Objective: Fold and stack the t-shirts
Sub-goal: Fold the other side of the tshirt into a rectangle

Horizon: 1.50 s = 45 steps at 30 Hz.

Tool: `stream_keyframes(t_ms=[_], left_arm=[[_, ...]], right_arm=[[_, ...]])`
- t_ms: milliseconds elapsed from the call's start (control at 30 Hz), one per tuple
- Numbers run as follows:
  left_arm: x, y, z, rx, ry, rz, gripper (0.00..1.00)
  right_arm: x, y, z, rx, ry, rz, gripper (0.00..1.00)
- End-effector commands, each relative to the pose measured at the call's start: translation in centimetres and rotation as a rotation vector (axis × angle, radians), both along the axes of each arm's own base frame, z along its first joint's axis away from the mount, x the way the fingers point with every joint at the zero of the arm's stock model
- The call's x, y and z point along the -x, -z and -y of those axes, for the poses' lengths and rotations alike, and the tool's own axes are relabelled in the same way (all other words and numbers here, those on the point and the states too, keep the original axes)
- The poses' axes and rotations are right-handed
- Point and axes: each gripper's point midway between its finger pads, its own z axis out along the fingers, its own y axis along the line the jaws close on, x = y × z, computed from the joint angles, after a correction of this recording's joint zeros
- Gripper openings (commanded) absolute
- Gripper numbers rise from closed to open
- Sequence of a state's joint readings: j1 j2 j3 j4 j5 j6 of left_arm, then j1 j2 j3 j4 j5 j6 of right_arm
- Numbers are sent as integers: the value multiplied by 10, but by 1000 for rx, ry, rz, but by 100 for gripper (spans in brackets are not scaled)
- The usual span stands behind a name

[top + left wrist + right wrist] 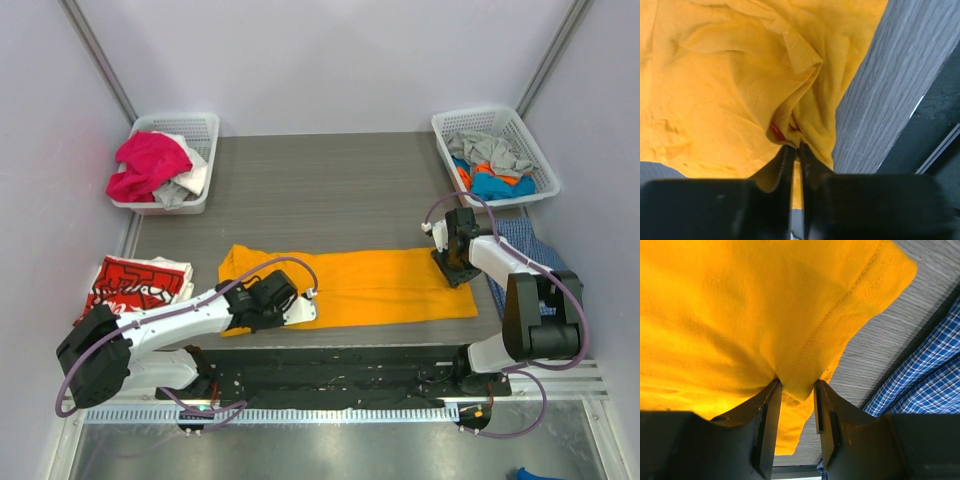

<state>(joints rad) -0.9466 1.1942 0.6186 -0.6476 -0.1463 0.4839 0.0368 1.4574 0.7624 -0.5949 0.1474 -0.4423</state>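
Note:
An orange-yellow t-shirt (370, 285) lies spread flat across the middle of the table. My left gripper (310, 300) is at its near left edge. In the left wrist view its jaws are pressed together on a bunched fold of the orange cloth (765, 80), with a bit of red showing in the fold. My right gripper (447, 262) is at the shirt's right end. Its jaws (797, 384) are part open, with a hemmed fold of the orange cloth (765, 305) between the tips. A folded red t-shirt with white lettering (135, 282) lies at the left.
A white basket (200, 125) with pink and white clothes stands at the back left. Another white basket (525, 125) with grey, orange and blue clothes is at the back right. A blue checked cloth (530, 250) lies beside the right arm. The table's near edge (330, 345) runs just below the shirt.

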Motion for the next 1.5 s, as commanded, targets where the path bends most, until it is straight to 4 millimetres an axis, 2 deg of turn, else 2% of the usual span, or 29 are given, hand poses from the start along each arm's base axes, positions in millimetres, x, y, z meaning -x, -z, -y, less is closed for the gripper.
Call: stream_keyframes(t_ms=[0,167,467,600,733,767,867,900,967,1133,1233,1333,1467], left_arm=[[5,1,1,13,-7,-29,1],[8,-7,-2,20,-8,-33,0],[9,-23,-26,-37,1,22,0],[11,-25,-36,-79,16,27,0],[14,-26,-38,-87,26,10,0],[16,-26,-36,-82,32,-3,1],[17,-29,-30,-63,38,-16,16],[18,-32,-26,-46,44,-26,25],[18,-34,-21,-30,46,-35,29],[17,-48,0,42,50,-64,34],[5,-54,4,57,45,-3,35],[-6,-52,6,59,40,54,37],[-14,-35,11,49,50,76,38]], right_arm=[[12,12,-2,-11,5,-41,41],[13,12,-2,-8,4,-39,41],[11,13,-2,-13,6,-45,41],[8,11,-3,-17,5,-44,41],[7,10,-3,-18,8,-40,41],[7,10,-3,-19,6,-41,41],[8,11,-3,-20,8,-44,41],[9,12,-3,-20,8,-45,41],[10,13,-3,-19,8,-48,41],[10,14,-2,-14,12,-52,41],[9,13,-2,-11,11,-49,41],[9,14,-2,-12,13,-52,41],[9,14,-1,-9,13,-52,41]])
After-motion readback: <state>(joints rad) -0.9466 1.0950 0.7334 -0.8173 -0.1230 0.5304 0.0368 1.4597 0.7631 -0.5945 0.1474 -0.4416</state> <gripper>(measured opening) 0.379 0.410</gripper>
